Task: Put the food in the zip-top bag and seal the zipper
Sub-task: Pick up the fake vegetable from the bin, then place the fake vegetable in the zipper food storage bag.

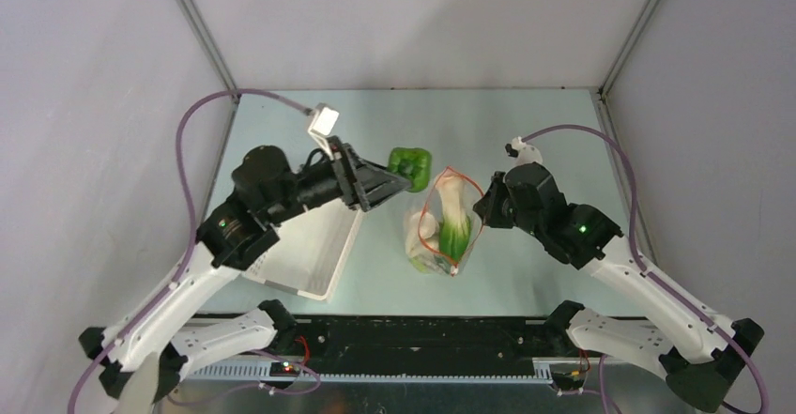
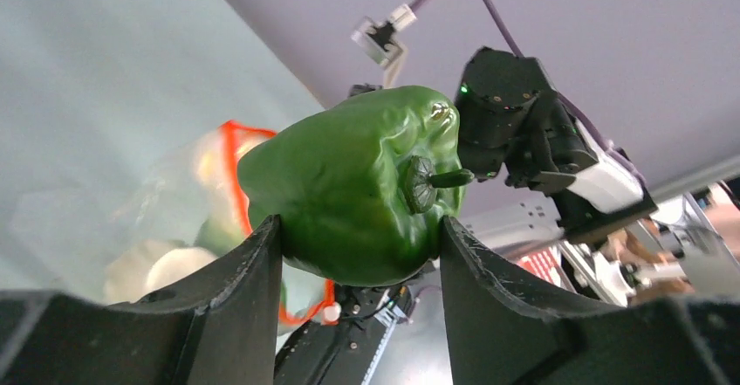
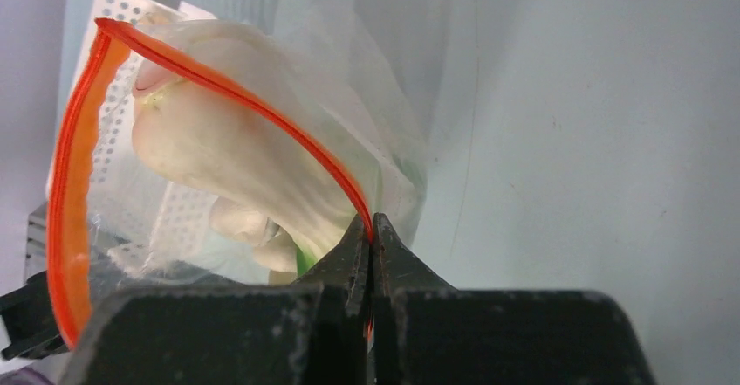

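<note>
Soft, even light is washing everything; the table (image 1: pixel 544 142) is glaring slightly, and the wrist views' foregrounds are blurring.

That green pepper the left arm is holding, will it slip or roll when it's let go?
Likely slippery: the green pepper has glossy skin, and the left fingers touch only its curved sides. Being rounded, it would probably roll or tip on landing. It looks firm, undented at the grip.

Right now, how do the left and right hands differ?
The left hand holds its fingers wide around a green pepper; the right hand is pinched fully shut on the zipper of the zip-top bag. The left hand's load is bulky; the right hand's is a thin strip. Both are gripping something.
</note>
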`<state>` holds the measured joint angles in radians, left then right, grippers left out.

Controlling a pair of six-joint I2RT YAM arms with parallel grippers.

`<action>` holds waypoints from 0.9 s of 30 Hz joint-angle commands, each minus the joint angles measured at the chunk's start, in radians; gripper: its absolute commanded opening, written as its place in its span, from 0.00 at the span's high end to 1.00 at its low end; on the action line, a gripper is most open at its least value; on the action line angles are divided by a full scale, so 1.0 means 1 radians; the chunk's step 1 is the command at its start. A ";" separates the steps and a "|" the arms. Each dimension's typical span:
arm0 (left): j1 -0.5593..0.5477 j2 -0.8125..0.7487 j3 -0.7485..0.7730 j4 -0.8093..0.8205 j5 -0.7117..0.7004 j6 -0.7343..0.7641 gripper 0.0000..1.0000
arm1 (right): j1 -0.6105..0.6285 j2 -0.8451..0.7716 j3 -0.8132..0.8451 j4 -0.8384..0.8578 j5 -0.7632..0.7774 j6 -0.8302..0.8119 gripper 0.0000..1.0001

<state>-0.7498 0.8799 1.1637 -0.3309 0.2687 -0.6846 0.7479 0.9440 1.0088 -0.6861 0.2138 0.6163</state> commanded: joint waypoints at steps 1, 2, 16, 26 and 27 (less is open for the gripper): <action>-0.086 0.101 0.091 0.066 0.097 0.081 1.00 | 0.020 -0.035 0.078 0.011 -0.025 0.001 1.00; -0.100 0.122 0.099 0.057 0.090 0.096 1.00 | 0.023 -0.037 0.081 0.013 -0.036 0.004 1.00; -0.248 0.237 0.084 -0.138 -0.053 0.177 1.00 | 0.028 -0.025 0.082 -0.001 -0.032 0.028 1.00; -0.249 0.235 0.011 -0.235 -0.118 0.169 1.00 | 0.028 -0.022 0.082 -0.017 -0.021 0.022 1.00; -0.249 0.238 0.010 -0.227 -0.118 0.164 1.00 | 0.028 -0.022 0.082 -0.018 -0.021 0.023 1.00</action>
<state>-0.9947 1.1297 1.1736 -0.5617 0.1757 -0.5388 0.7712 0.9268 1.0420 -0.7147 0.1772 0.6357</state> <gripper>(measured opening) 0.591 0.010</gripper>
